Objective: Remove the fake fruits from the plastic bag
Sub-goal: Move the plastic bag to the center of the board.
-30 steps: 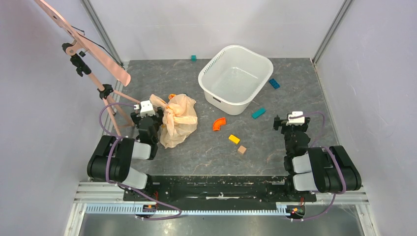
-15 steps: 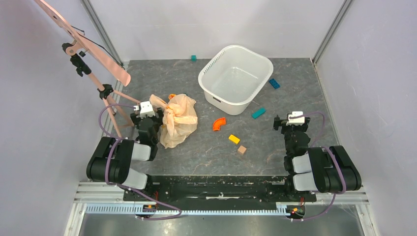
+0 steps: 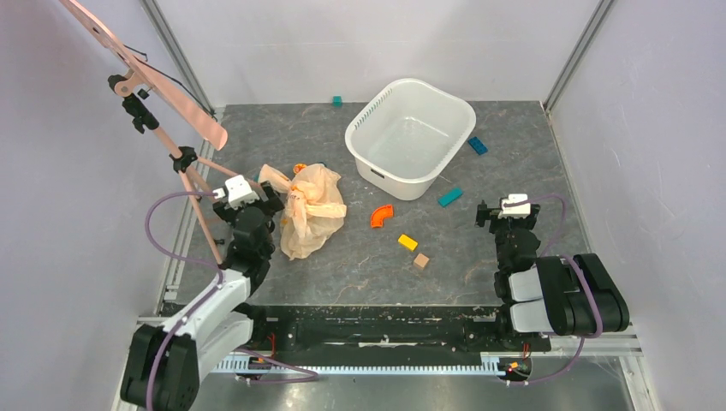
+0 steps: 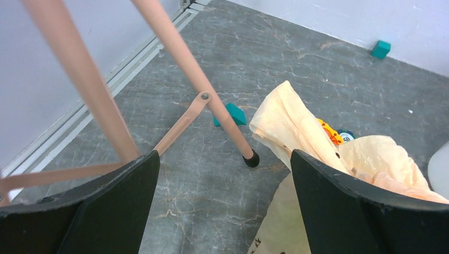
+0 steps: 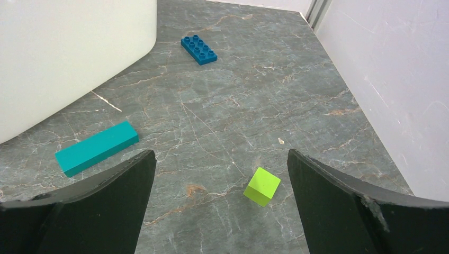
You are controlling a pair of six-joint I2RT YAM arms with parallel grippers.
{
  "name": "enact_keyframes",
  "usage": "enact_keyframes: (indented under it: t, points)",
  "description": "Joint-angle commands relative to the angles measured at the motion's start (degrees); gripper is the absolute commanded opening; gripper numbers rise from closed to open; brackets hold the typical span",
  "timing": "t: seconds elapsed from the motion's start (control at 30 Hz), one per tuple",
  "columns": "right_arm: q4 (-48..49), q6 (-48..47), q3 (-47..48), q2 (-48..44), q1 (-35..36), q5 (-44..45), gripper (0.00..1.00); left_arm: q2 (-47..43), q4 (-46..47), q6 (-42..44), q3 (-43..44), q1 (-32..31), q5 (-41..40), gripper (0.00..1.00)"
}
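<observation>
The plastic bag (image 3: 312, 212) lies crumpled on the floor at left centre, peach-beige and translucent, with dark lettering near its lower edge. In the left wrist view the plastic bag (image 4: 288, 119) fills the right side. The fake fruits are hidden; none shows through the folds. My left gripper (image 3: 259, 202) is raised at the bag's left edge, open (image 4: 223, 159), with bare floor between its jaws and the right fingertip (image 4: 317, 180) over the bag. My right gripper (image 3: 503, 214) rests at the right, open (image 5: 221, 159) and holding nothing.
A pink tripod leg (image 4: 212, 90) with a black foot (image 4: 252, 159) stands just ahead of the left gripper. An orange flower disc (image 4: 331, 132) peeks out by the bag. White tub (image 3: 411, 137) at the back. Loose blocks: teal bar (image 5: 96, 148), lime cube (image 5: 262, 186), blue brick (image 5: 198, 50), orange curve (image 3: 382, 215).
My left arm has lifted its gripper and its wrist has shifted slightly left, along the bag's edge. The bag and the right arm have not moved.
</observation>
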Motion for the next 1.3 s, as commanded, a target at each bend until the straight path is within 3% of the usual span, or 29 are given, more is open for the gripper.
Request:
enact_keyframes:
  t: [0.0,0.1,0.23,0.6,0.8,1.03,1.27]
  points:
    - [1.8,0.0,-5.1,0.2,0.1,-0.6,0.98,-6.4,-17.8,-11.2,3.2,-1.8,-9.9,1.00]
    - [1.9,0.0,-5.1,0.2,0.1,-0.6,0.98,-9.4,-29.3,-18.8,7.4,-1.8,-8.6,1.00]
    - [1.9,0.0,-5.1,0.2,0.2,-0.6,0.98,-11.9,-39.7,-21.8,10.9,-2.2,-4.8,1.00]
    - [1.8,0.0,-5.2,0.2,0.2,-0.6,0.98,-22.5,-40.8,-24.6,8.3,-3.8,18.3,1.00]
    - [1.9,0.0,-5.1,0.2,0.2,-0.5,0.98,-20.4,-40.4,-21.2,7.5,-7.9,18.1,1.00]
    - [1.8,0.0,-5.1,0.2,0.2,-0.6,0.98,-16.9,-39.7,-19.2,7.7,-14.1,11.9,1.00]
    - [1.8,0.0,-5.1,0.2,0.2,-0.6,0.98,-16.6,-37.7,-19.3,7.7,-15.6,14.8,1.00]
